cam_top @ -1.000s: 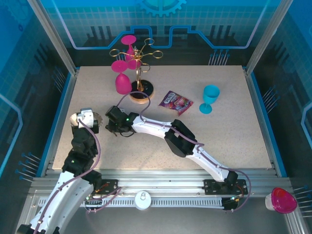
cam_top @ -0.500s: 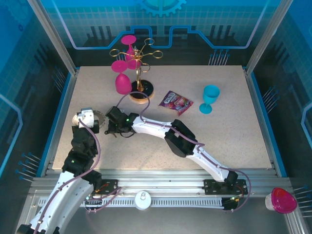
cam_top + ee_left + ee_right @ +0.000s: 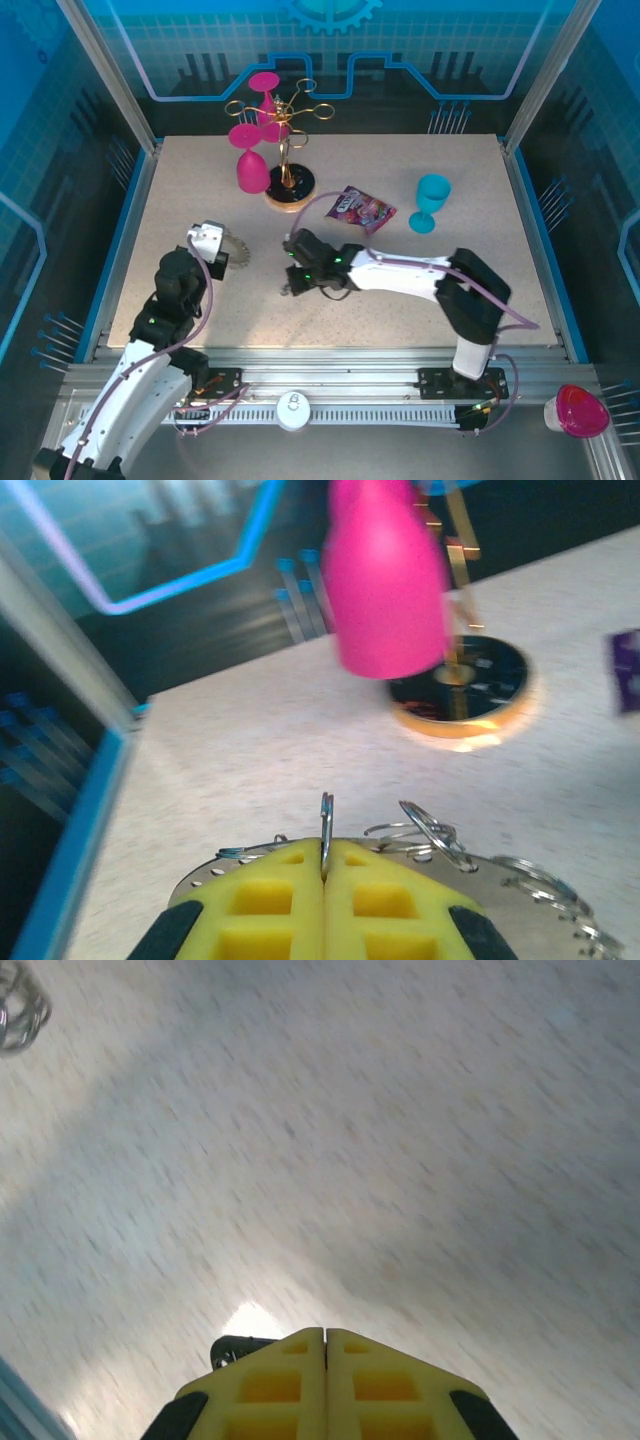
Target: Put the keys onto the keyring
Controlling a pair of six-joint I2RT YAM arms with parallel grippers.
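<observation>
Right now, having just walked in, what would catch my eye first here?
Hot-pink glasses hanging upside down from a gold stand at the far side of the table stand out, with a turquoise goblet upright to their right. Nearer, on the left, the left gripper pinches a grey keyring fringed with silver wire loops.

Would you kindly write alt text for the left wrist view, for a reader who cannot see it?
The left gripper is shut on a thin wire loop of the keyring, whose grey disc spreads beneath its yellow fingers. Beyond, over the speckled table, a pink glass hangs above the stand's gold-and-black base.
</observation>
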